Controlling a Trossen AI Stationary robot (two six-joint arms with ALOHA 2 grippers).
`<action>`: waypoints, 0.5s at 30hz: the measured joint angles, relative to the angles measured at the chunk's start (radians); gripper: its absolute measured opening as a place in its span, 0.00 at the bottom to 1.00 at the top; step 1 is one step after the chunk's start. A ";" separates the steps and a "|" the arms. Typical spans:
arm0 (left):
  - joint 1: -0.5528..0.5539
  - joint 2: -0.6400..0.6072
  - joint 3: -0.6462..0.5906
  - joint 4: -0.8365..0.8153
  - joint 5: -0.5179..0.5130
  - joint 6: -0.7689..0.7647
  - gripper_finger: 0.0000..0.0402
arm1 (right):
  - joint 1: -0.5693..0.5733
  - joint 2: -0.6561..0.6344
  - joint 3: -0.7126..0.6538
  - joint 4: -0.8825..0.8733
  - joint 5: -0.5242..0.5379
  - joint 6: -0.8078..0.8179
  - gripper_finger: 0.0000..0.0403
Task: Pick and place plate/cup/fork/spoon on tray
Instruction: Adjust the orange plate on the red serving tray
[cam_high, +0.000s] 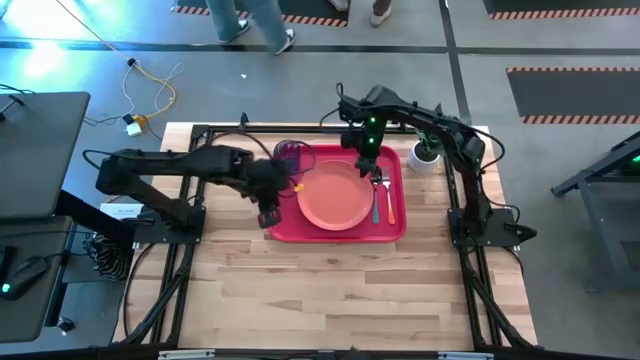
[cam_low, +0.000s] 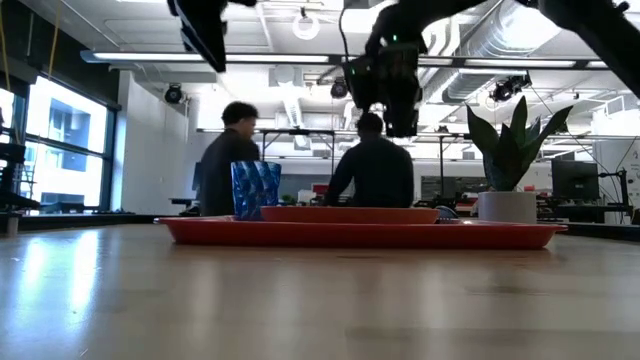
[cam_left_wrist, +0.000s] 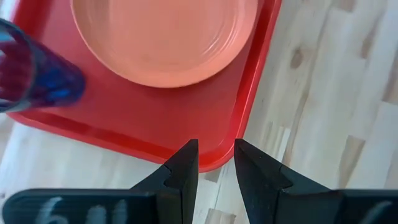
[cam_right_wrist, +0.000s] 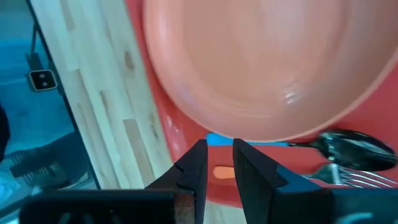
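Observation:
The red tray (cam_high: 392, 228) lies at the table's far middle. On it are the salmon plate (cam_high: 333, 193), the blue-purple cup (cam_high: 290, 155) standing at its far left corner, and the teal-handled spoon (cam_high: 377, 202) and orange-handled fork (cam_high: 389, 207) side by side to the right of the plate. My left gripper (cam_high: 270, 215) hangs above the tray's near left corner, its fingers nearly together and empty (cam_left_wrist: 216, 155). My right gripper (cam_high: 365, 160) hangs above the tray's far side, its fingers nearly together and empty (cam_right_wrist: 219, 155). In the low view both grippers are well above the tray (cam_low: 360, 232).
A white pot with a green plant (cam_high: 425, 155) stands just beyond the tray's far right corner. Bare wooden table (cam_high: 330, 290) lies on the near side. People sit in the room behind the table (cam_low: 375, 165).

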 joint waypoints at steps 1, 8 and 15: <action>0.000 -0.019 -0.004 0.000 -0.003 0.004 0.23 | 0.015 -0.012 0.000 0.005 0.000 0.010 0.17; 0.000 -0.176 -0.092 0.028 -0.010 0.019 0.23 | 0.117 -0.070 0.000 0.127 0.005 0.132 0.17; 0.000 -0.311 -0.193 0.090 -0.010 -0.005 0.23 | 0.218 -0.078 0.000 0.206 0.123 0.281 0.17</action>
